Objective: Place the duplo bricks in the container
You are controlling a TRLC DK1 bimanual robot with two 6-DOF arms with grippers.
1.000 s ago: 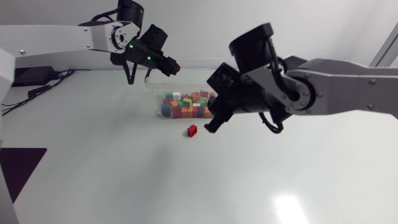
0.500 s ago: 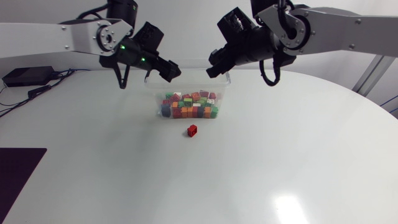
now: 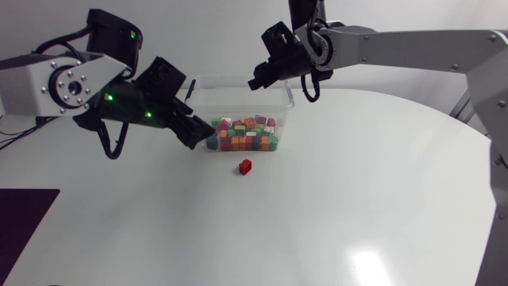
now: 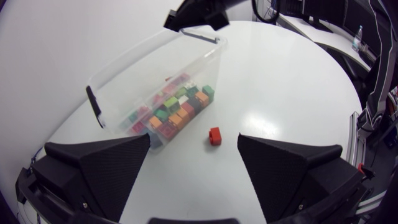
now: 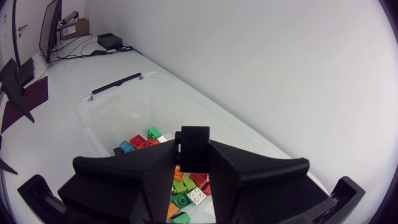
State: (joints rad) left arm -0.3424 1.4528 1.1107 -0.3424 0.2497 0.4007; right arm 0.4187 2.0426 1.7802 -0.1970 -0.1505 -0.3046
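One container (image 3: 238, 94), apparently one loose brick (image 3: 245, 166)

White table (image 3: 381, 175) — glossy, curved far edge, bright glare spot (image 3: 369, 262) near the front

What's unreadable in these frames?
Head view: left end effector covers the near-left corner of the container.
Right wrist view: right end effector hides the bricks beneath it.
Head view: loose red brick too small to count studs.
Left wrist view: right end effector overlaps the container rim.
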